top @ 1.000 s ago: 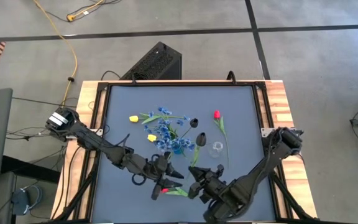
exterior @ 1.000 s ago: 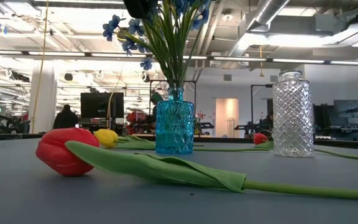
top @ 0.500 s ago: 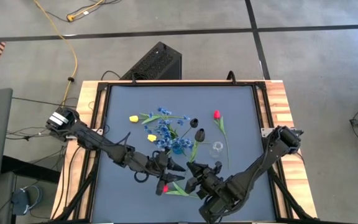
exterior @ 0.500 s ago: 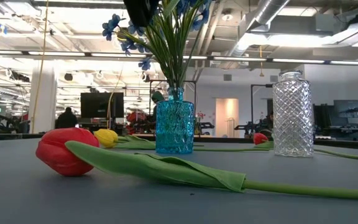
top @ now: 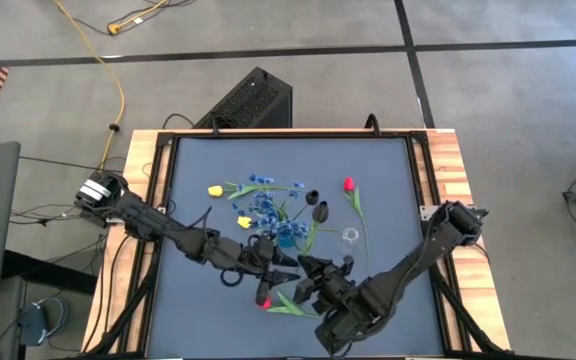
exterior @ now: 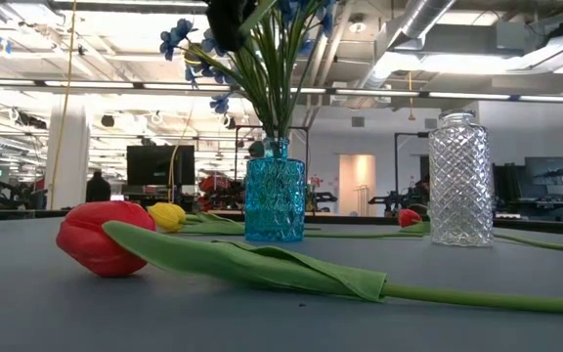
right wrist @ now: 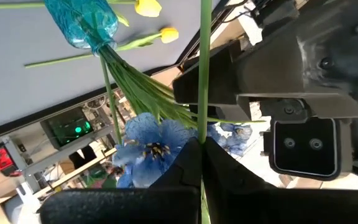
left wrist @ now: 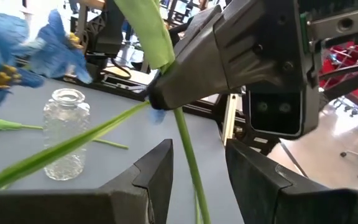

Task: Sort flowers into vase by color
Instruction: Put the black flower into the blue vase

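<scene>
Jaws of the right gripper (right wrist: pixel 201 168) pinch a green stem (right wrist: pixel 203 68) (left gripper (left wrist: pixel 197 171) gapes around it).

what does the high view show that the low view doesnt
Only the high view shows both arms meeting over the table's near middle, the left end effector and the right end effector close together, plus a second yellow tulip and the table's wooden edge.

Only the low view shows the blue vase's and clear vase's upright patterned sides, and the room behind.

Both show the near red tulip, the far red tulip and the blue flowers in the blue vase.
</scene>
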You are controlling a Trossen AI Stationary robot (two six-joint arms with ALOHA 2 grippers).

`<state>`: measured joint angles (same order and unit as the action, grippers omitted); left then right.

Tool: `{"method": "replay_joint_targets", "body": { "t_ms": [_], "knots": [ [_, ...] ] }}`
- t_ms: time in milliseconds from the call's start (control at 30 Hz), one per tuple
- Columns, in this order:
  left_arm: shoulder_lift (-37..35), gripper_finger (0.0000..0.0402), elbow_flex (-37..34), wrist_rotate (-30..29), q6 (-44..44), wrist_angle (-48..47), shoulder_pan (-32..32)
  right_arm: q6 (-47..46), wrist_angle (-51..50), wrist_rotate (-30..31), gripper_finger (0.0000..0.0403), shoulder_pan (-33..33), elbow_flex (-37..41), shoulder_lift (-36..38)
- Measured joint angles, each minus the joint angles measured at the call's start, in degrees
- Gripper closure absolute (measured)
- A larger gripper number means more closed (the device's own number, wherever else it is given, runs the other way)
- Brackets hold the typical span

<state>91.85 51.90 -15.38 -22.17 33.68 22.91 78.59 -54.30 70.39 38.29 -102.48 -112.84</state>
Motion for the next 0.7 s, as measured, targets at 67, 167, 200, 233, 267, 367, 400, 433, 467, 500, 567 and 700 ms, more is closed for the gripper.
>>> {"method": "replay_joint_targets", "body": {
  "t_ms": [67, 167, 200, 233, 267, 367, 400, 433, 467, 500, 567, 700],
  "knots": [
    [0.0, 0.0265, 0.0, 0.0, 0.0, -0.1, -0.3, 0.1, 0.8, 0.0, 0.0378, -0.5, 0.0, 0.0],
    [0.0, 0.0265, 0.0, 0.1, 0.0, -0.8, -0.4, 0.1, 1.7, 0.0, 0.0378, -0.7, 0.0, 0.0],
    [0.0, 0.0267, 0.0, 0.3, -0.1, -1.0, -0.4, 0.1, 1.9, 0.0, 0.0378, -0.7, 0.0, 0.0],
    [0.0, 0.0271, 0.0, 0.7, -0.1, -1.0, -0.4, 0.1, 2.1, 0.0, 0.0378, -0.6, 0.0, 0.0],
    [0.0, 0.0278, 0.0, 1.3, -0.1, -1.0, -0.4, 0.1, 2.3, 0.0, 0.0378, -0.6, 0.0, 0.0],
    [0.0, 0.0311, 0.0, 2.2, 0.4, -1.2, -0.4, 0.1, 2.2, -0.5, 0.0378, -0.6, 0.0, 0.0],
    [0.0, 0.0325, 0.0, 2.4, 0.4, -1.3, -0.4, 0.2, 2.2, -1.0, 0.0377, -0.6, 0.0, 0.0],
    [0.0, 0.034, 0.0, 2.7, 0.5, -1.4, -0.4, 0.8, 2.3, -1.3, 0.0377, -0.6, 0.0, 0.0],
    [0.0, 0.0354, 0.0, 2.9, 0.5, -1.5, -0.4, 1.7, 2.5, -1.5, 0.0377, -0.6, 0.0, 0.0],
    [0.0, 0.0369, 0.0, 3.1, 0.8, -1.5, -0.5, 2.5, 2.8, -1.6, 0.0376, -0.6, 0.0, 0.0],
    [0.0, 0.0392, 0.0, 3.7, 1.5, -1.5, -0.5, 2.8, 4.4, -2.0, 0.0371, -0.4, 0.0, 0.0],
    [0.0, 0.0399, 0.0, 4.6, 1.9, -1.5, -0.4, 3.0, 7.4, -3.0, 0.0353, -0.4, 0.0, 0.1]
  ]
}}
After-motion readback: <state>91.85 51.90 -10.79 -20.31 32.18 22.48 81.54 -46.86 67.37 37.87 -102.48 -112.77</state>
